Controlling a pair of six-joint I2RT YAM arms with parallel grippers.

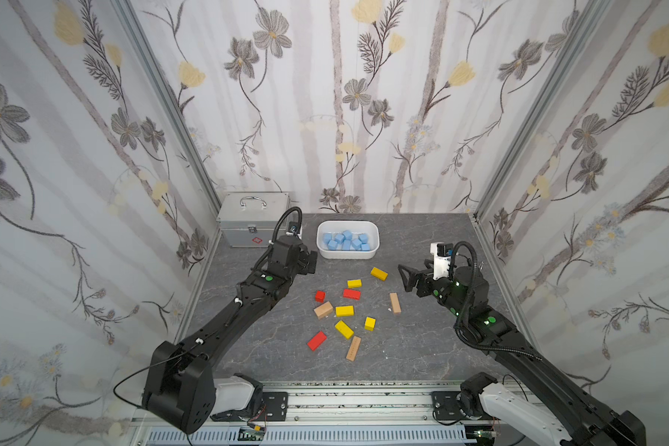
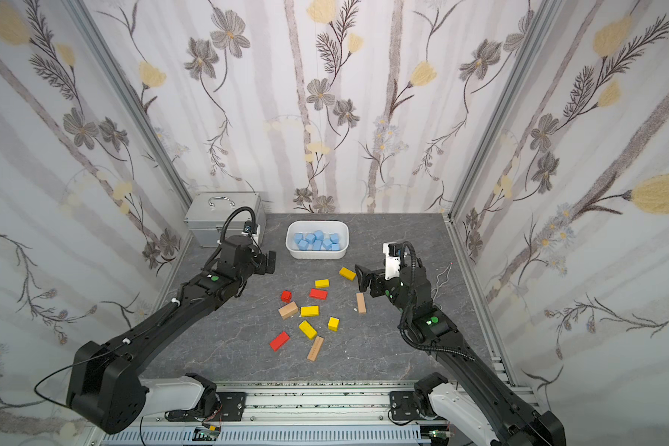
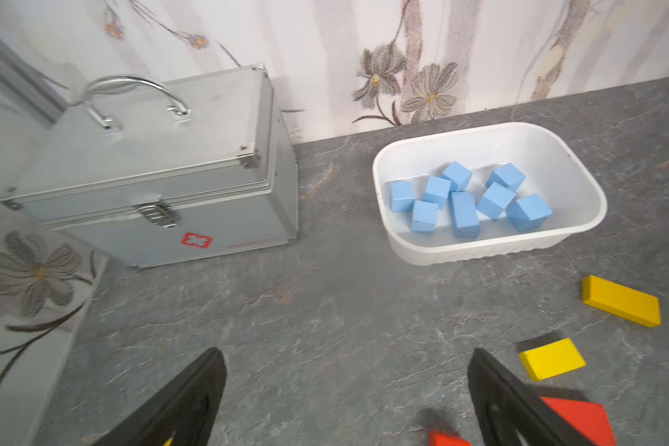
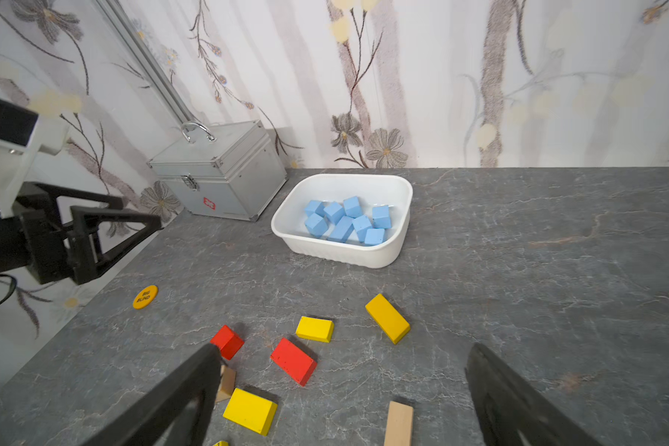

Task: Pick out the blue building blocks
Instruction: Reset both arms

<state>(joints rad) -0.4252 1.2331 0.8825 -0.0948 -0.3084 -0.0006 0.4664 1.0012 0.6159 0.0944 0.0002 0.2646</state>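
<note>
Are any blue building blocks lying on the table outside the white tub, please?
No, the blue building blocks all sit inside the white tub.

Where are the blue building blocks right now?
In both top views the blue building blocks sit inside the white tub at the back, beside the silver case, beyond the red and yellow blocks.

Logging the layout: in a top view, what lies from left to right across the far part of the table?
Metal case → left gripper → white tub holding the blue building blocks → right gripper.
</note>
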